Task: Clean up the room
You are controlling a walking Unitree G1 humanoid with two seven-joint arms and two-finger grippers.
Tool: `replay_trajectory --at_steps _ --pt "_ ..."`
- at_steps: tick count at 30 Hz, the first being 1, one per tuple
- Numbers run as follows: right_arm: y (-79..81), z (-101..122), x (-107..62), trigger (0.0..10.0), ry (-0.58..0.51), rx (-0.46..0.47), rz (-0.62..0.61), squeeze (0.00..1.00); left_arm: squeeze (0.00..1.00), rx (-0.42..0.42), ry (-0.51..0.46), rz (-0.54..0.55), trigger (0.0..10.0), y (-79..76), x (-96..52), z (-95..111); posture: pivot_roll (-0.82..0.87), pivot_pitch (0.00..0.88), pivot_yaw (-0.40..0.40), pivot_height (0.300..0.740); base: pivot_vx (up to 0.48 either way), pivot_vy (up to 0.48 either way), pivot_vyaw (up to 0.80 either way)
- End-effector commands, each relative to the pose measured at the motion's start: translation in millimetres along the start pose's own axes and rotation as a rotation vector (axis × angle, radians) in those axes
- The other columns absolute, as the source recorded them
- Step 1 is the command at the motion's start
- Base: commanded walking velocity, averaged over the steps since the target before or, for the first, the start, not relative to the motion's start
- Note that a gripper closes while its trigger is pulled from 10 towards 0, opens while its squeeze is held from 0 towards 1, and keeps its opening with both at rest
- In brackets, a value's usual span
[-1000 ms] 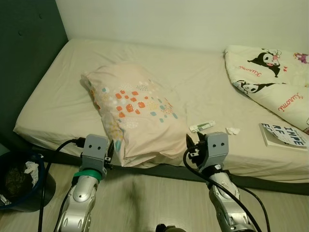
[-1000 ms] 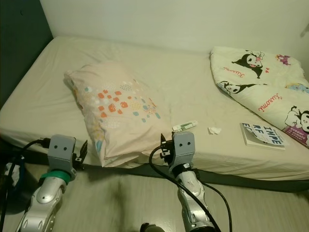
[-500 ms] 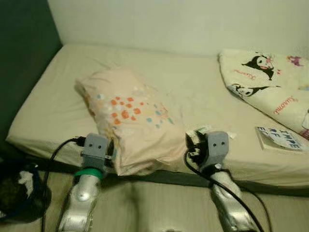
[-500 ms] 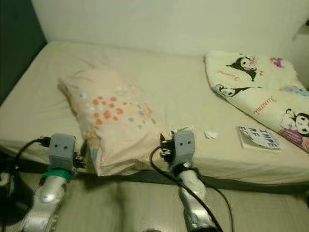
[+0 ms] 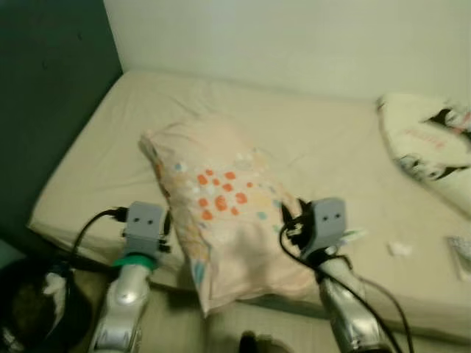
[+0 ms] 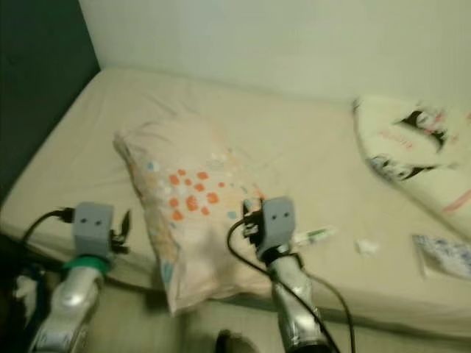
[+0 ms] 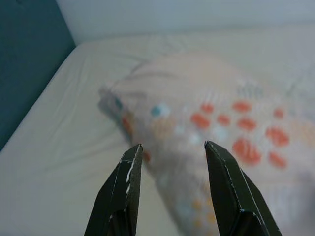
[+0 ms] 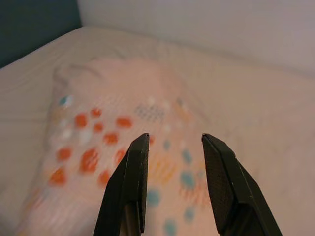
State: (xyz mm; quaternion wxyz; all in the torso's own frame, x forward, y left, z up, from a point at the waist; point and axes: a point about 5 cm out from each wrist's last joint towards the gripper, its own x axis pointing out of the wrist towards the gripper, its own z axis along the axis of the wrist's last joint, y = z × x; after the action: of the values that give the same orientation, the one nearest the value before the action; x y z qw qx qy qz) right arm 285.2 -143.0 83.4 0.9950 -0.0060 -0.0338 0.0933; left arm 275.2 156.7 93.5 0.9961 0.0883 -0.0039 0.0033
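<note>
A peach pillow (image 5: 224, 209) with orange and blue dots lies slanted on the cream bed (image 5: 110, 154), one corner hanging over the front edge. My left gripper (image 7: 172, 146) is open just off the pillow's left side, fingers pointing at it. My right gripper (image 8: 174, 136) is also open, over the pillow's right part, with nothing between its fingers. Both wrists (image 5: 145, 220) (image 5: 327, 217) are held low in front of the bed. A small tube (image 6: 316, 235) and a crumpled tissue (image 6: 366, 245) lie on the sheet to the right of the right arm.
A cartoon-print blanket (image 6: 419, 147) is bunched at the bed's far right, with a book (image 6: 445, 256) near the front edge below it. A dark bin (image 5: 29, 312) with rubbish stands on the floor at the left. A dark green wall (image 5: 44, 95) borders the bed's left side.
The whole picture has shifted right and blurred, so the camera has turned left. The pillow now sits lower and more between my two arms. Both grippers keep the same open stance.
</note>
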Motion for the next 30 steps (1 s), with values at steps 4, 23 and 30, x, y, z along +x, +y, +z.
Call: replay_trajectory --at_steps 4,23,30 --pt "2.2 -2.4 -1.7 10.0 0.007 0.004 0.005 0.0 0.0 -0.004 0.051 -0.013 10.0 3.2 -6.4 -10.4 -0.04 0.054 0.0 0.74 0.083 0.0 0.0" --pt "0.3 -5.1 -2.6 10.0 0.021 0.007 -0.005 0.0 0.0 -0.007 0.128 -0.137 10.0 -13.0 -11.3 -23.6 -0.04 0.064 0.004 0.74 0.0 0.0 0.0" --pt "0.5 -5.8 -2.5 10.0 0.024 0.011 -0.009 0.0 0.0 -0.005 0.129 -0.139 10.0 -13.2 -10.2 -23.0 -0.04 0.067 0.008 0.73 0.0 0.0 0.0"
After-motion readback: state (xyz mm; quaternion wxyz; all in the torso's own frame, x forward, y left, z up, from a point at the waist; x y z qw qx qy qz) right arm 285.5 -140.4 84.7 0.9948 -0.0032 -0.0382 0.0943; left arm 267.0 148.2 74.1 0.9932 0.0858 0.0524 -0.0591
